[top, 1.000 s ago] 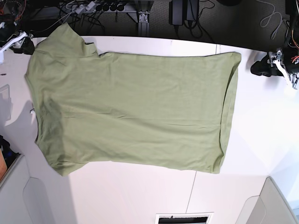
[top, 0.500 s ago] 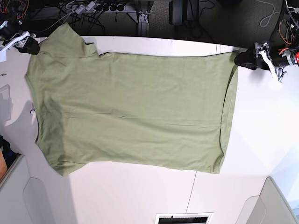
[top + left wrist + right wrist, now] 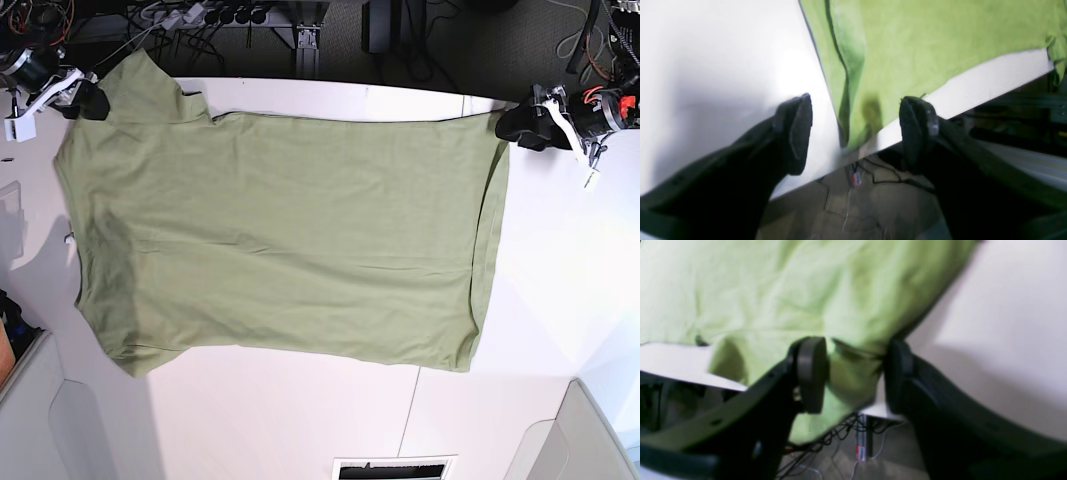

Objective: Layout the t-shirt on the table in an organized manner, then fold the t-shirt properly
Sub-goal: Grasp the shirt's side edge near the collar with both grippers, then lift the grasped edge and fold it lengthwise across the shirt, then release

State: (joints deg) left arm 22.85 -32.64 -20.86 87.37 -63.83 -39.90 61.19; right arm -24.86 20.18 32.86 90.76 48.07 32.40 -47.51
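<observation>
The olive-green t-shirt (image 3: 280,230) lies spread flat on the white table (image 3: 560,260), hem to the right and sleeves to the left. My left gripper (image 3: 522,125) sits at the far hem corner. In the left wrist view it (image 3: 857,131) is open, its jaws wide apart on either side of the shirt's corner (image 3: 860,126) at the table edge (image 3: 973,100). My right gripper (image 3: 88,100) is at the far sleeve, which hangs over the table's far edge. In the right wrist view it (image 3: 855,375) is open, straddling a bunch of sleeve cloth (image 3: 853,380).
Cables and a power strip (image 3: 200,15) lie on the floor beyond the far edge. Grey bins stand at the front left (image 3: 40,420) and front right (image 3: 590,440). A dark slot (image 3: 393,467) sits at the front edge. A thin seam (image 3: 412,420) crosses the tabletop.
Both grippers have moved inward to the shirt: the left one from the right side to the far hem corner, the right one onto the far sleeve. The shirt has not moved.
</observation>
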